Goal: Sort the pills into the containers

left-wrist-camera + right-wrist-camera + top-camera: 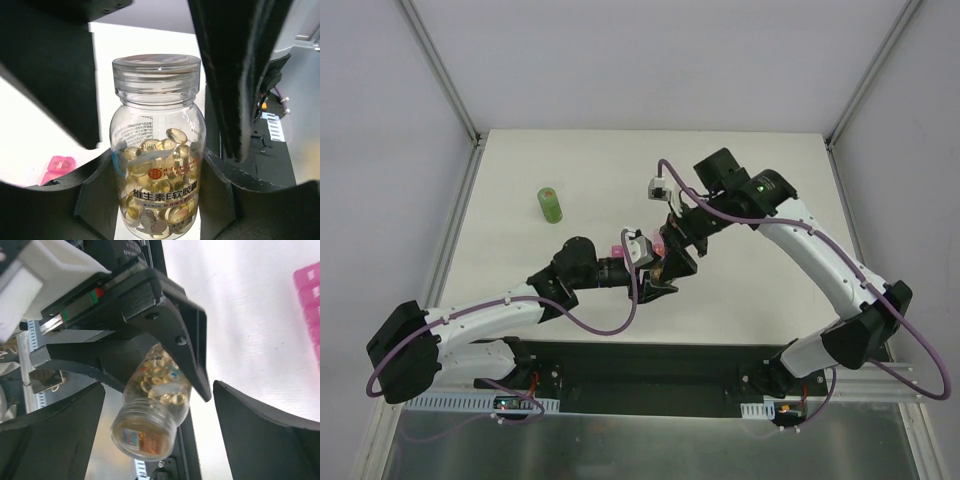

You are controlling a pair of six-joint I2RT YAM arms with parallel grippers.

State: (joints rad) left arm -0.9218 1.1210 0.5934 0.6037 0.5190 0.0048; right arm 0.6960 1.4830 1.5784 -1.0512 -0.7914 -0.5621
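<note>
Grey walls close in a white bench (pixel 590 160), and both arms meet above its middle. The left fingers (pixel 92 200) are clenched on the lower body of a clear bottle (pixel 157 130), one on each side. It looks raised off the bench, though no view shows its base. The pills (pixel 160 165) lie heaped inside it, amber softgels behind a printed label, and the cap (pixel 156 75) is on. The right fingers (pixel 265 430) are spread wide, one on either side of the cap and apart from it, grasping nothing. The pink containers (pixel 311 295) lie on the bench just beside the two arms, mostly hidden under them from above. I cannot tell whether their lids are open. A green bottle (pixel 551 204) stands well apart to the left.

The step in hand looks to be unscrewing the cap. If the right fingers close off-centre, they may slip round the smooth plastic. The left grip sits on a round wall, so a twist could spin the bottle between those fingers instead of loosening the cap. Once the cap comes free, a tilted bottle could scatter pills over the bench rather than into the compartments.
</note>
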